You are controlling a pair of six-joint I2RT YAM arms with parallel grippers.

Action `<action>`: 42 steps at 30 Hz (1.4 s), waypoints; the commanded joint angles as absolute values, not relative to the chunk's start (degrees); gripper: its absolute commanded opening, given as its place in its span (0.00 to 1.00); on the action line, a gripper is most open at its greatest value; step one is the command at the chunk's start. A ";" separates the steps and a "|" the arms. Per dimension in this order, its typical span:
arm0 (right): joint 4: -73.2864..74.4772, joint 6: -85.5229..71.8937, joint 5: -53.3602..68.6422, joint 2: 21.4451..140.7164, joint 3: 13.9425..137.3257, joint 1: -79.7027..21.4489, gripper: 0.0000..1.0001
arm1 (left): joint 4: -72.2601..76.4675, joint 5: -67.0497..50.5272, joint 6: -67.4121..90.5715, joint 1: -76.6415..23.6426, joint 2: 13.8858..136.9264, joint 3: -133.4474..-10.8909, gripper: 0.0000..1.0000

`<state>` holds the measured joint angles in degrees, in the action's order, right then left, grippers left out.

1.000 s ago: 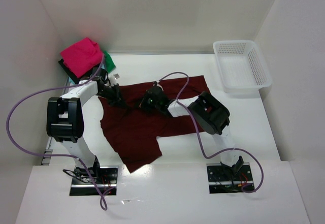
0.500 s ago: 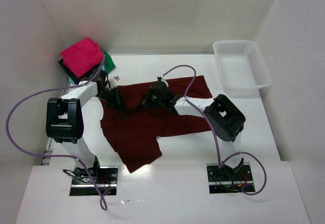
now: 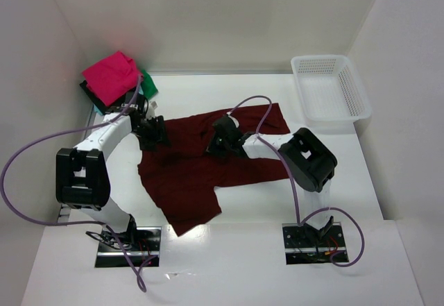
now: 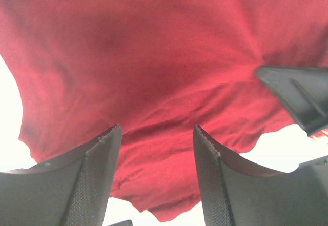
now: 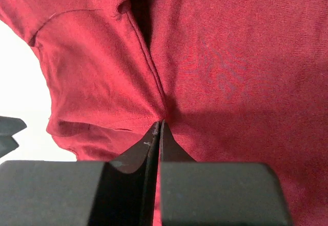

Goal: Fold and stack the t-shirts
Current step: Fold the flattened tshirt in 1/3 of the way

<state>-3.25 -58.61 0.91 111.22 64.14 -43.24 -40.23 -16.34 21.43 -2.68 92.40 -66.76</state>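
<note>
Left gripper (image 3: 151, 134): jaws apart, a wide gap between the two fingers (image 4: 97, 180); it holds nothing.
Left gripper's place: over the far-left corner of the maroon shirt (image 3: 201, 174). In the left wrist view, red cloth fills the gap between the tips. The tips do not touch the cloth.
Right gripper (image 3: 220, 141): jaws pressed together with no gap; the fingertips (image 5: 154, 134) meet on a seam of the maroon shirt, and creases in the cloth run into that point, so it is clamped on a pinch of cloth.
Right gripper's place: on the far middle of the shirt, near the left gripper but apart from it.
Maroon shirt: spread out on the white table (image 3: 208, 91) between the two arms, mostly flat, with a loose flap reaching toward the near edge and folds near the right gripper.
Pink shirt (image 3: 111, 75): folded, on top of a pile in the far-left corner.
Green shirt (image 3: 148, 84): showing beside and under the pink one.
Black shirt (image 3: 94, 94): under the pink one, only an edge showing.
Basket (image 3: 331, 91): white mesh, at the far right, well apart from the shirts.
</note>
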 commanded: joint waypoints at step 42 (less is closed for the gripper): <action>-5.36 -52.91 6.77 112.41 67.32 -39.73 0.11 | -38.66 -27.24 31.82 -2.02 89.74 -61.79 0.00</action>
<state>-3.44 -53.89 6.92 112.55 65.63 -40.34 -35.62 -22.11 30.63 -2.33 93.38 -58.50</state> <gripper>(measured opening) 0.097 0.009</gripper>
